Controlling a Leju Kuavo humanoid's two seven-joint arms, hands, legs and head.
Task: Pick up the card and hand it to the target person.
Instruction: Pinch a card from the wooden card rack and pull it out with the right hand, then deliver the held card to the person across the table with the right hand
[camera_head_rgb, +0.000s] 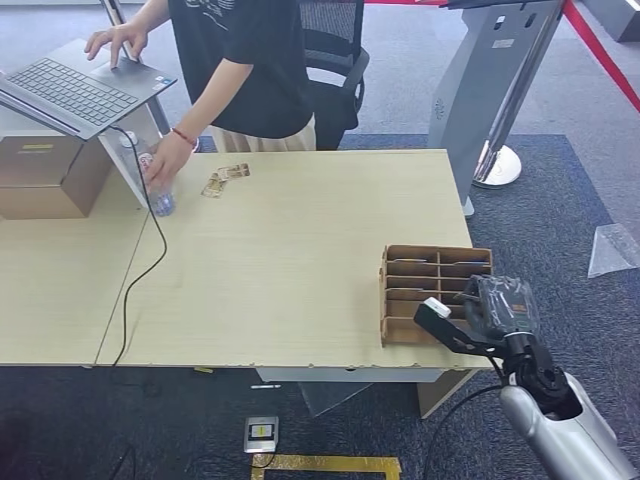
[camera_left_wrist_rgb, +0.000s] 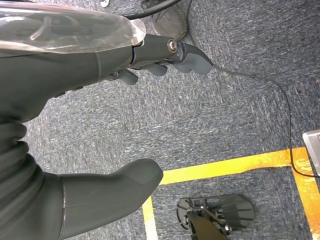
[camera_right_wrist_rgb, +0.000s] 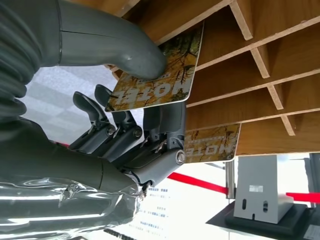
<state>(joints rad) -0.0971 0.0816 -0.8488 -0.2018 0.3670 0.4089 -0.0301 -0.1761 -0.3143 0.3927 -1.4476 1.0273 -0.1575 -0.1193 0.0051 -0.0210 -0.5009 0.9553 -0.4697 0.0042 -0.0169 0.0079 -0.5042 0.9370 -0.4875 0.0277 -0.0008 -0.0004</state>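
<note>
A compartmented brown wooden card rack (camera_head_rgb: 436, 293) sits at the near right edge of the pale wooden table (camera_head_rgb: 302, 270). The right robot hand (camera_head_rgb: 483, 312) is at its right side. Far left, an open grey laptop (camera_head_rgb: 72, 88) stands raised above a brown cardboard box (camera_head_rgb: 45, 175).

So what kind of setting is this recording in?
Probably an office or demo area set up as a mock hotel desk: a person works a laptop at a wooden table, an office chair stands behind, and the right hand pinches a HOTEL card.

The hotel card (camera_right_wrist_rgb: 158, 75), printed with yellow foliage, sits partway in the wooden rack's slot (camera_right_wrist_rgb: 241, 55). The right hand (camera_right_wrist_rgb: 151, 95) pinches its outer edge.
</note>
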